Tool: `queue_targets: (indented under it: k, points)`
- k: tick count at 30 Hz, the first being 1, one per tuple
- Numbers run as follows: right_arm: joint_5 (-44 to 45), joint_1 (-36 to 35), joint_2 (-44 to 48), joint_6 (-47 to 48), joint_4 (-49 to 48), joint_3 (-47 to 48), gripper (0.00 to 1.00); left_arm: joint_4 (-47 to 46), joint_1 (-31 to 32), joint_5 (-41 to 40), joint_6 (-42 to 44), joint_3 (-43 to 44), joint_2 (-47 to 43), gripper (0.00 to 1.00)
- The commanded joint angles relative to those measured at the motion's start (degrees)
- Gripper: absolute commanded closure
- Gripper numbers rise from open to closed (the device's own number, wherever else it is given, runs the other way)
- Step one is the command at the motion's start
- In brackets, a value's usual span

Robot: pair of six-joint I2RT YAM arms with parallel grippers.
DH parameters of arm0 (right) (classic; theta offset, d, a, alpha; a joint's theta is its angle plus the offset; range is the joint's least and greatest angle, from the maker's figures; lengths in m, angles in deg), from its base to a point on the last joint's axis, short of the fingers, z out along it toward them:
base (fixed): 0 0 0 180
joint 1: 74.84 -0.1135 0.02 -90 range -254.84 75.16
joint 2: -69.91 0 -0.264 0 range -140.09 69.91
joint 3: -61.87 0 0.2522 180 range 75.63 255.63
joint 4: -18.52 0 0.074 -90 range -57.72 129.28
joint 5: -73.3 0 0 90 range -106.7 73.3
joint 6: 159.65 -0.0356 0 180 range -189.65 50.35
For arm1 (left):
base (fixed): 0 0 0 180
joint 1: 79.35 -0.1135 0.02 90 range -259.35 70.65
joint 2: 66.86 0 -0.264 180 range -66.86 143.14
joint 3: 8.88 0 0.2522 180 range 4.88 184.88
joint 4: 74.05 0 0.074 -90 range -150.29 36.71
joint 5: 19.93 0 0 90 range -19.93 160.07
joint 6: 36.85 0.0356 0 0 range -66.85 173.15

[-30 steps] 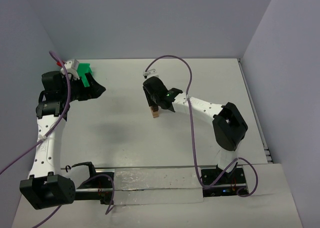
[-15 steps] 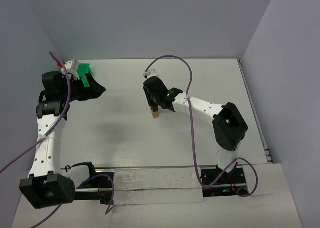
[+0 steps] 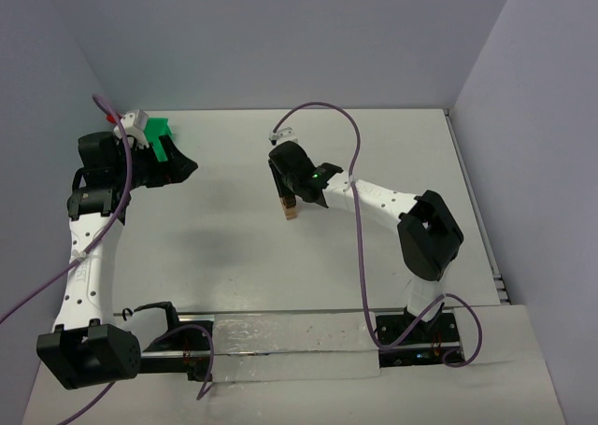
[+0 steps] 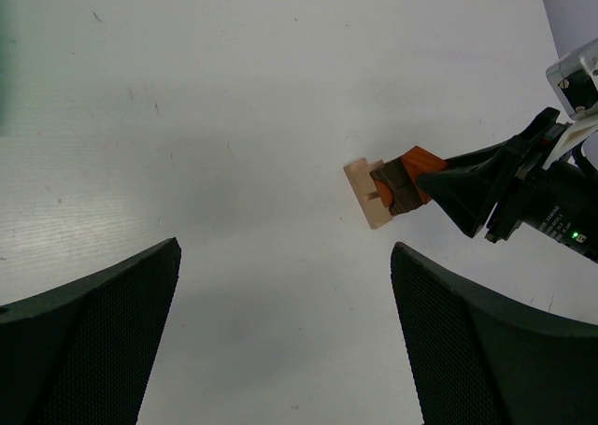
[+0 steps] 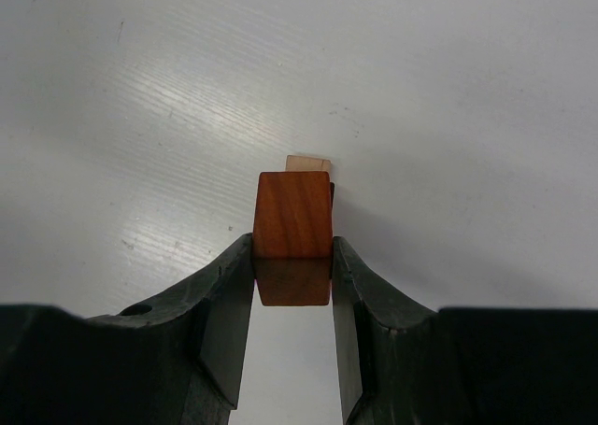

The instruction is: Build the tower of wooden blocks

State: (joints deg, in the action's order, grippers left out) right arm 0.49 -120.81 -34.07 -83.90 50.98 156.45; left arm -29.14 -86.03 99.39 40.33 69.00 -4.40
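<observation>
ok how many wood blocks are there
3: a light tan block on the table, a dark brown block against it, a reddish-brown block in the right gripper. Others may be hidden.

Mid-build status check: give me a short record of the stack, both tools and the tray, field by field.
stack base: light tan block, on the table
stack middle: dark brown block, on the tan one
stack top: reddish-brown block, appears to rest on the dark one
right tool: shut on the reddish-brown block, mid-table
left tool: open, empty, at the far left
green tray: far-left corner, partly hidden by the left arm
</observation>
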Motion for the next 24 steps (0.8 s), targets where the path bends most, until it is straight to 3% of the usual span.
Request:
queue_targets:
  k: [1, 24]
  points:
    - [0.2, 0.4, 0.2, -0.8, -0.1, 1.6, 0.94, -0.5, 0.3, 1.1, 0.8, 2.5, -0.3, 0.01]
    - [1.3, 0.4, -1.2, -1.4, 1.5, 2.6, 0.93, -0.7, 0.3, 1.2, 0.5, 2.4, -0.2, 0.01]
